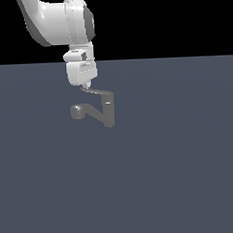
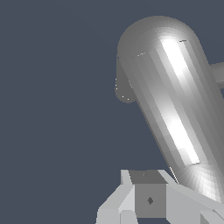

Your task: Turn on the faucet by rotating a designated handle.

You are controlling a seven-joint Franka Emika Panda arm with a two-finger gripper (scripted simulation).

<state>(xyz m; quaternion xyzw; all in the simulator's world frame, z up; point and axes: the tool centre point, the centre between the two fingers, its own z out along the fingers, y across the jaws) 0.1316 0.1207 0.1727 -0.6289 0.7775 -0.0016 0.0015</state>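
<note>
Faucet (image 1: 108, 111) stands upright on the flat grey floor (image 1: 179, 183), roughly mid-scene and a bit toward the exterior view's left. Spout arm (image 1: 92, 110) slants up from the faucet body to a round nozzle head (image 1: 77, 111) on the exterior view's left of the body. Handle (image 1: 96, 92) — thin lever — projects from the faucet top, also toward the exterior view's left. Gripper (image 1: 87, 86) hangs off the white arm (image 1: 61, 20) directly above the handle's free end, fingertips at or touching it; contact can't be confirmed. Wrist view: a thick shiny grey cylinder (image 2: 175, 100) fills the frame right beside one finger (image 2: 148, 199) — which faucet part it is, can't tell. Finger spacing not visible, so open or closed can't be told.
</note>
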